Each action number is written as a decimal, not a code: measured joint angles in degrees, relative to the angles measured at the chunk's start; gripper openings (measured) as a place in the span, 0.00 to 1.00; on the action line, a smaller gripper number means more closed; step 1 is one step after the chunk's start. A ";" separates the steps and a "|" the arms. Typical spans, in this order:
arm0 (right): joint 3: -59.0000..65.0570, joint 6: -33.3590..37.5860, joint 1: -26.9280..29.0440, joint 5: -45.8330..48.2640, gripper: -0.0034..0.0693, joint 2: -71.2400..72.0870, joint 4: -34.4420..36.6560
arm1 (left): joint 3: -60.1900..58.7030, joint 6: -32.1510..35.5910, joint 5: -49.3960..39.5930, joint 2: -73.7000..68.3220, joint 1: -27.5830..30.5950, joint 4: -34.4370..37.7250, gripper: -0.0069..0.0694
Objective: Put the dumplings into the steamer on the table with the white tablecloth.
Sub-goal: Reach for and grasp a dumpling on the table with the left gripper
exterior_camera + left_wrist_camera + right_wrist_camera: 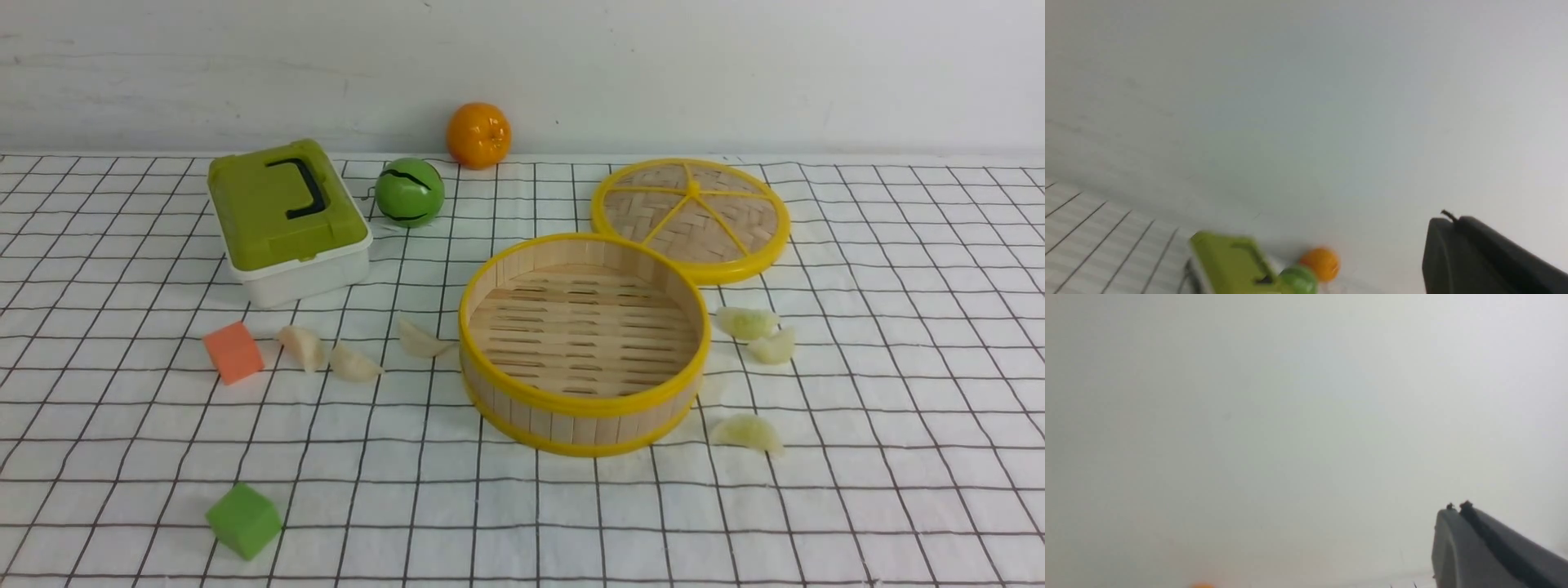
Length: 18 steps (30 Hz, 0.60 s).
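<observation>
Steamer [571,406] sits open and empty mid-worktop [939,523], on the white grid-printed tablecloth [106,457]. All six dumplings [353,364] lie outside it on the cloth. Three cream ones are in a loose row to the steamer's left, the closest almost touching its wall. Three yellow-green ones are to its right: two side by side, a third apart from them toward the robot. Woven lid [691,219] lies flat just behind the steamer to the right, rims touching or nearly so. Farther left of the steamer: orange cube [233,352] at the end of the cream row, green cube [243,520] well forward of it, green-lidded box [286,216] behind, then green ball [410,192] and orange fruit [478,135] by the wall. Left end effector [1453,222] and right end effector [1455,508] show only in their own wrist views. Each has its fingers pressed together, gripping nothing.
</observation>
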<state>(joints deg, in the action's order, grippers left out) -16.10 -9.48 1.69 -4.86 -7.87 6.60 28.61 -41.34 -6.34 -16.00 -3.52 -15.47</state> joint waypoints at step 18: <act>-14.80 19.65 -1.22 49.69 0.05 -32.87 7.66 | 29.17 18.92 -29.92 -58.87 -7.50 17.79 0.07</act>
<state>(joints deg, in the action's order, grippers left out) -30.90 10.18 0.46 44.83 -40.74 14.25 57.78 -22.42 -36.26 -74.87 -11.02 2.32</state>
